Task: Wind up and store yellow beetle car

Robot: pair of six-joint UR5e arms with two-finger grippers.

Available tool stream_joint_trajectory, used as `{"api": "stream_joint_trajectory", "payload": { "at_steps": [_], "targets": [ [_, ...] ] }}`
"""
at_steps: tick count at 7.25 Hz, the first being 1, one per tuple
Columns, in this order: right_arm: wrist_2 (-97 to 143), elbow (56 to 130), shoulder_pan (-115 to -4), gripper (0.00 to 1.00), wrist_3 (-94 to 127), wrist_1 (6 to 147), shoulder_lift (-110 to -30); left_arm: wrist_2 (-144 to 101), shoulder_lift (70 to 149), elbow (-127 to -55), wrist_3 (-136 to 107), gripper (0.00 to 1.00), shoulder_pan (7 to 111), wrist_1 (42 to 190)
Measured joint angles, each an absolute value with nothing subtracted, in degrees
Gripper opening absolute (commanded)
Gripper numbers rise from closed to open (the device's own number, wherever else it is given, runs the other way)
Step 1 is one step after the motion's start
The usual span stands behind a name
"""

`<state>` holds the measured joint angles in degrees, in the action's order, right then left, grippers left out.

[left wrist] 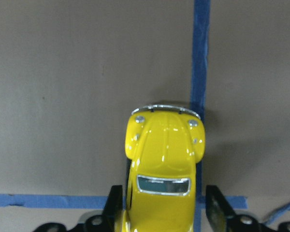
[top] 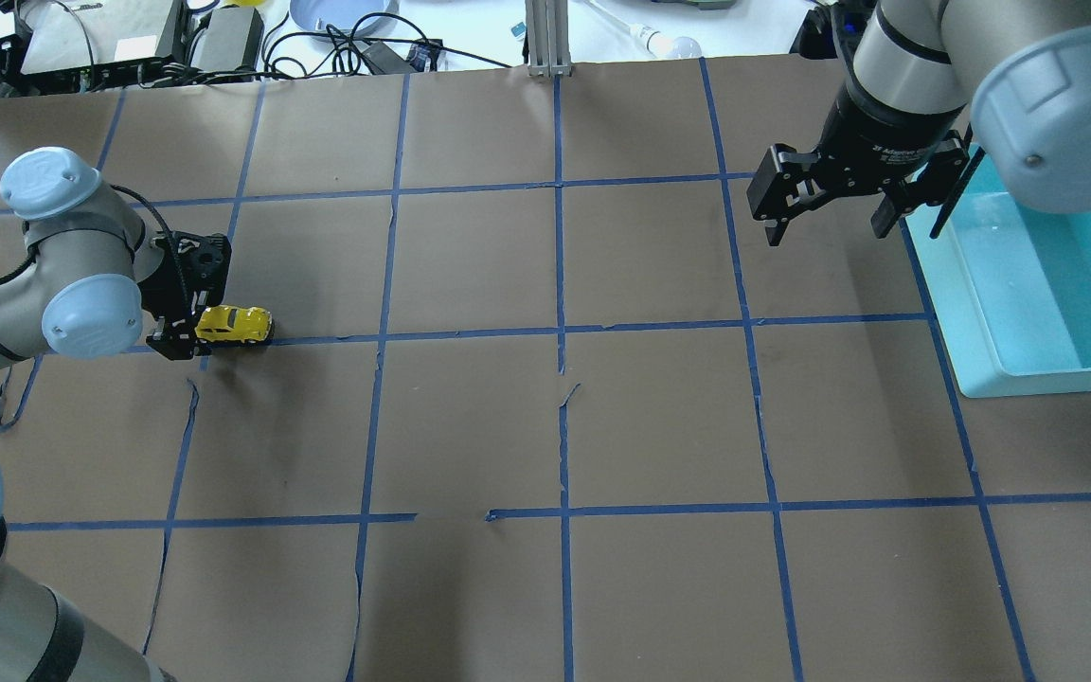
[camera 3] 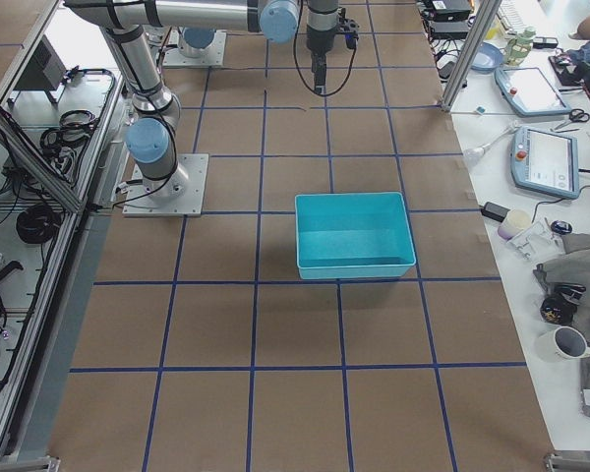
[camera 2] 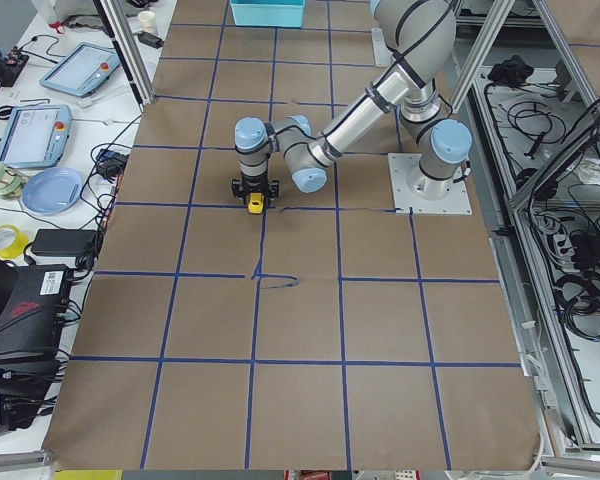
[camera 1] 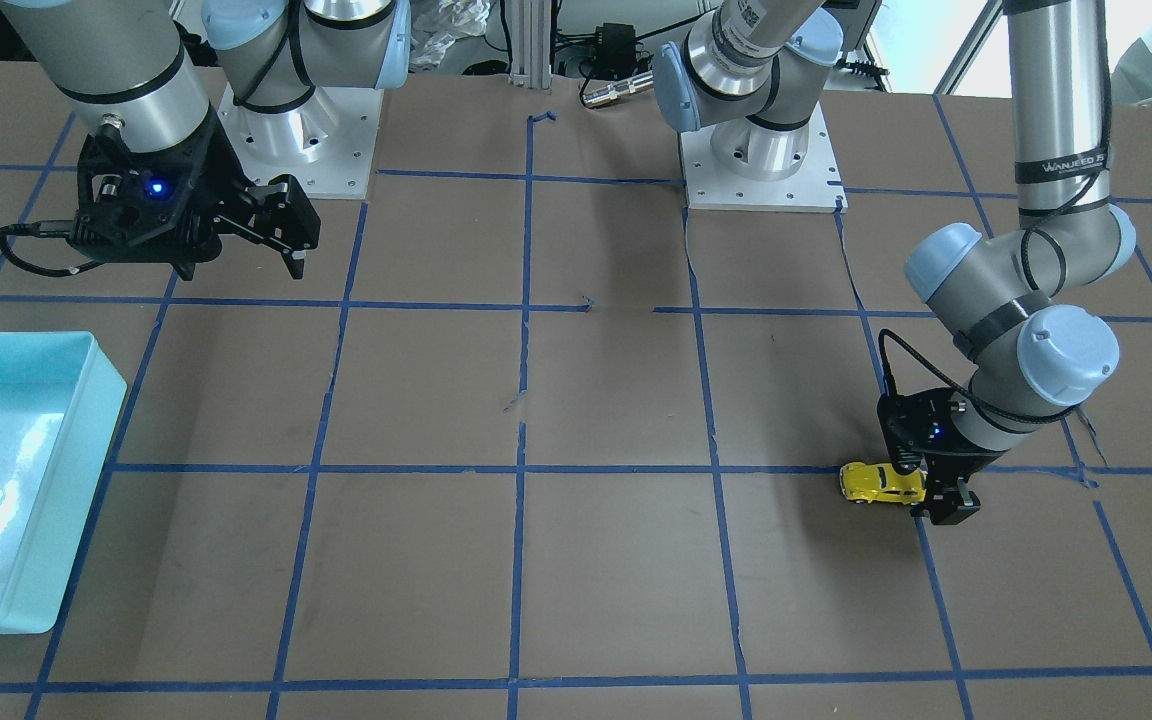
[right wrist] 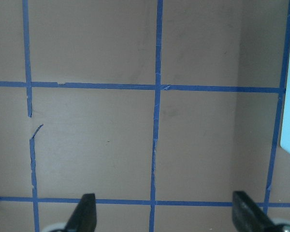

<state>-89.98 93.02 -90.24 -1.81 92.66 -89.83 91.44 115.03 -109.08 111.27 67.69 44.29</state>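
— Step in hand?

— By the look of it, the release that comes after winding. Left pincer [left wrist: 165, 208] down at the brown paper-covered worktop [top: 659, 426] with the blue tape grid, straddling the rear half of the small glossy yellow beetle car [left wrist: 163, 159].

— Clenched on it?

— No. Set close along both flanks, yet with a sliver of worktop showing down one side in the wrist view.

— Whereabouts of the car?

— On its wheels on the worktop, well apart from the turquoise plastic bin [top: 1047, 381], nose turned toward the bin's side.

— And the other one?

— Right pincer [top: 827, 225] spread wide and holding nothing, hanging just beside the bin.

— Next move?

— Probably letting go of the car, so that it rolls off toward the bin. Storing in the bin not yet begun.

— Anything hidden?

— Tail and rear wheels cut off at the wrist view's lower edge. Contact spots covered by the pincer body in the overhead and front views, too small to judge from the side
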Motion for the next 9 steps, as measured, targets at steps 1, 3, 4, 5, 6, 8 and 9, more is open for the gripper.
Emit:
{"api": "stream_joint_trajectory", "payload": {
  "at_steps": [1, 3, 4, 5, 6, 8, 9],
  "targets": [
    [-89.96, 93.05, -90.25, 1.00, -1.81, 92.69, -89.85, 91.36, 114.96, -109.08, 111.25, 1.00, 67.68, 44.29],
    [-89.99, 93.07, -90.21, 1.00, -1.81, 92.72, -89.86, 91.12, 114.56, -109.01, 111.05, 1.00, 67.69, 44.32],
    [-90.00, 93.08, -90.19, 1.00, -1.80, 92.72, -89.84, 91.06, 114.33, -108.90, 110.95, 1.00, 67.75, 44.35],
    [-89.99, 93.07, -90.19, 1.00, -1.82, 92.74, -89.83, 91.03, 114.11, -108.63, 110.67, 1.00, 68.04, 44.48],
    [-89.96, 93.08, -90.22, 1.00, -1.82, 92.78, -89.84, 91.05, 113.46, -108.16, 109.19, 1.00, 68.79, 44.85],
    [-89.99, 93.13, -90.23, 1.00, -1.81, 92.75, -89.90, 91.21, 110.25, -105.79, 100.60, 1.00, 73.16, 49.57],
    [-90.00, 93.15, -90.24, 1.00, -1.78, 92.74, -89.90, 91.21, 108.37, -102.85, 93.11, 1.00, 76.58, 54.59]
  ]
}}
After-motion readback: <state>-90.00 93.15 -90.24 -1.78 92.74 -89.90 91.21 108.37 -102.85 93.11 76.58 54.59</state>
